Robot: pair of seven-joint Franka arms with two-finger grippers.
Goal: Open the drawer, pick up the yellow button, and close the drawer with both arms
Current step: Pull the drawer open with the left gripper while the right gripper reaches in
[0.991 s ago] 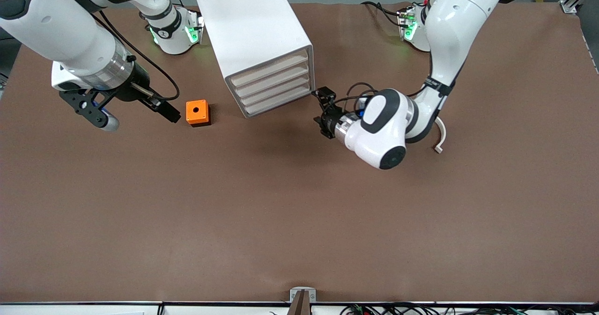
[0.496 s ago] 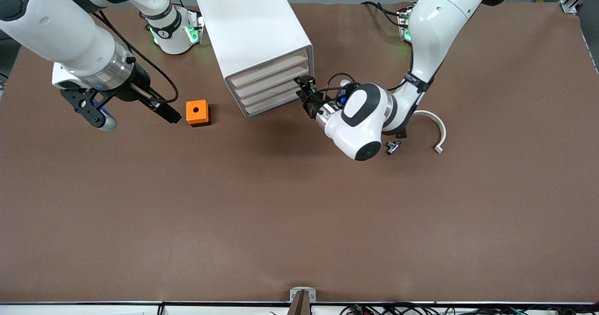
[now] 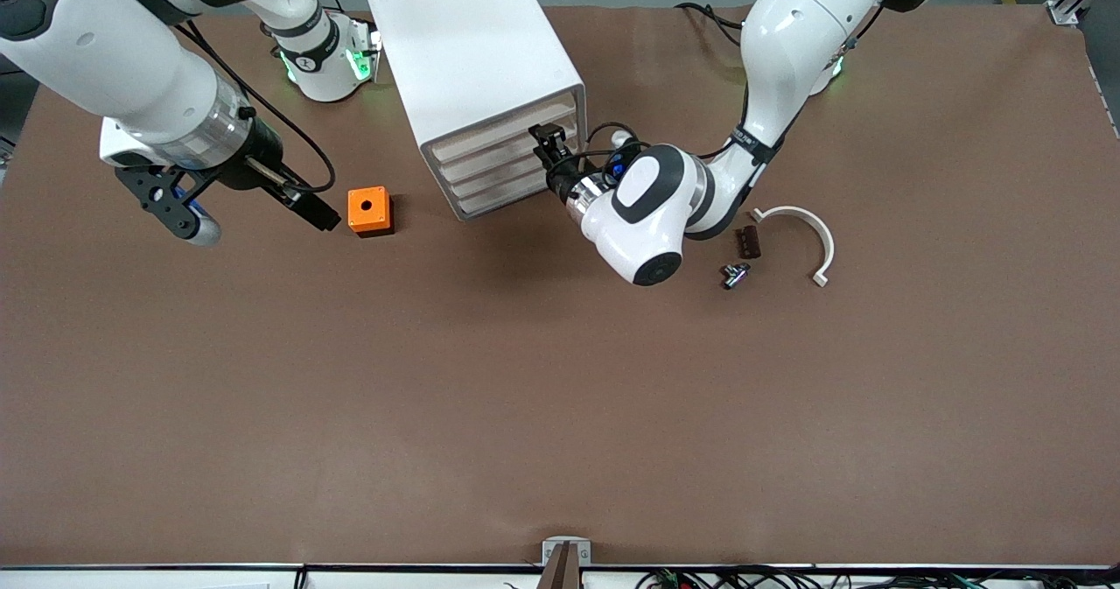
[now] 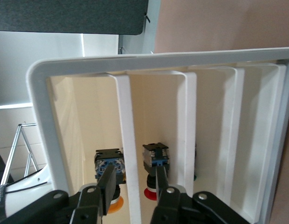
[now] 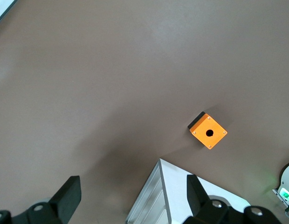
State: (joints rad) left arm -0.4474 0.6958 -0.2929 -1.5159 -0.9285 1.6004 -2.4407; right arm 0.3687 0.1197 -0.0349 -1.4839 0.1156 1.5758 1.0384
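With left gripper (image 3: 544,141) fingers slightly spread astride the lip of the shut wide, shallow white plastic drawer (image 3: 499,129) — tiny orange-capped push button (image 4: 109,164) inside — pull toward 5 o'clock; right gripper (image 3: 254,213) waiting, spread wide, beside the orange cube (image 3: 369,211).

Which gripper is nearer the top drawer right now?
Left. The left gripper is at the drawer front, fingers open around its edge; the right gripper waits over the table beside the orange cube.

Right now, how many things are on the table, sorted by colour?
White: 2, the cabinet and the curved clip.
Orange: 1, the cube.
Dark: 2, the brown block and the small metal part.
Total: 5.
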